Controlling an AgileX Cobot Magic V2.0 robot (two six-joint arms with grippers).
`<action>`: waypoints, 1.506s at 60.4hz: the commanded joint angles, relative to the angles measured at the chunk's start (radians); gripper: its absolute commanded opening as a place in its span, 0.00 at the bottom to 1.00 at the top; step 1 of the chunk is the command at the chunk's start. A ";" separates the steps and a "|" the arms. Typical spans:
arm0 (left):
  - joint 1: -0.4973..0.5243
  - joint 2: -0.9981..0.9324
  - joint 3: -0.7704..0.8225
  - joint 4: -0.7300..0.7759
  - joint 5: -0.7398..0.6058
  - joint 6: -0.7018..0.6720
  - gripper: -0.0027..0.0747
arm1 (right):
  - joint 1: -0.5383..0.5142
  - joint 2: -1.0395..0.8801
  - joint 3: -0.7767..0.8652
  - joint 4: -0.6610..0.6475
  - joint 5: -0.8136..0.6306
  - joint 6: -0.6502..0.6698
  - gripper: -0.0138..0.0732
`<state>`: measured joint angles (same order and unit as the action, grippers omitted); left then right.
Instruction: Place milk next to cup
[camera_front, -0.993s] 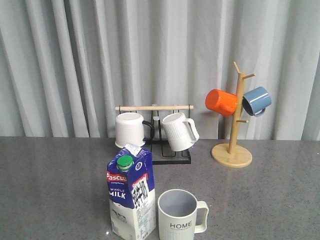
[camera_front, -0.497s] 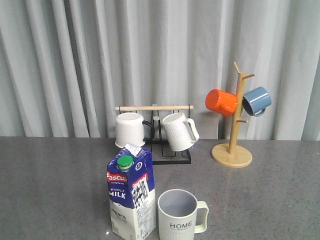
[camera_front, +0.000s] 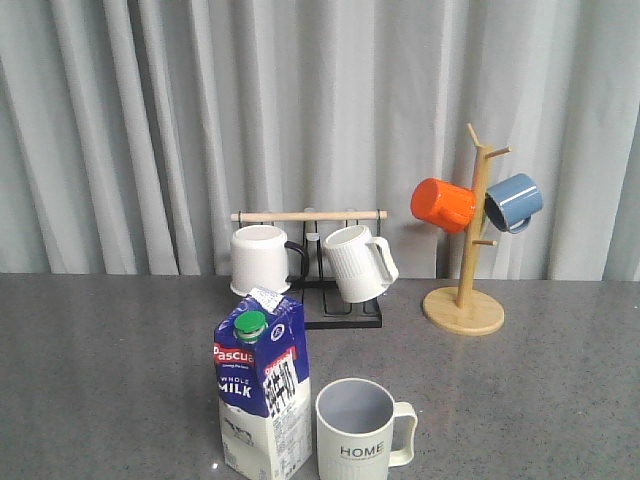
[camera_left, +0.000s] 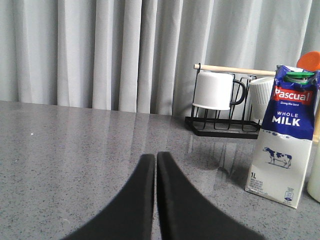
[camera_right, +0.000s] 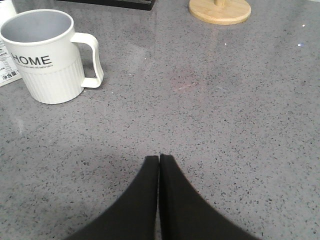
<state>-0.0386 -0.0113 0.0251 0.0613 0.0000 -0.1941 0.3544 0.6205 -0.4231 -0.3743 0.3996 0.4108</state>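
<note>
The milk (camera_front: 260, 395), a blue and white carton with a green cap, stands upright on the grey table, just left of the cup (camera_front: 358, 432). The cup is cream and ribbed, reads "HOME", and its handle points right. The left wrist view shows the milk (camera_left: 282, 142) ahead and to one side of my left gripper (camera_left: 156, 156), which is shut and empty, well apart from it. The right wrist view shows the cup (camera_right: 47, 55) beyond my right gripper (camera_right: 159, 159), which is shut and empty. Neither gripper shows in the front view.
A black rack (camera_front: 335, 312) behind holds a white mug with a black handle (camera_front: 260, 260) and a white ribbed mug (camera_front: 358, 262). A wooden mug tree (camera_front: 468, 300) at the back right carries an orange mug (camera_front: 442, 204) and a blue mug (camera_front: 514, 201). A grey curtain hangs behind.
</note>
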 joint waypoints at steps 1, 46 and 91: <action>0.002 -0.002 0.024 0.000 -0.072 -0.009 0.02 | -0.004 0.007 -0.028 -0.021 -0.063 0.000 0.15; 0.002 -0.002 0.024 0.000 -0.072 -0.009 0.02 | -0.285 -0.425 0.356 -0.004 -0.447 -0.026 0.15; 0.002 -0.003 0.024 0.000 -0.071 -0.009 0.02 | -0.363 -0.642 0.458 0.146 -0.465 -0.181 0.15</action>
<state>-0.0386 -0.0113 0.0251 0.0620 0.0000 -0.1941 -0.0032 -0.0111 0.0264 -0.2287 0.0000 0.2411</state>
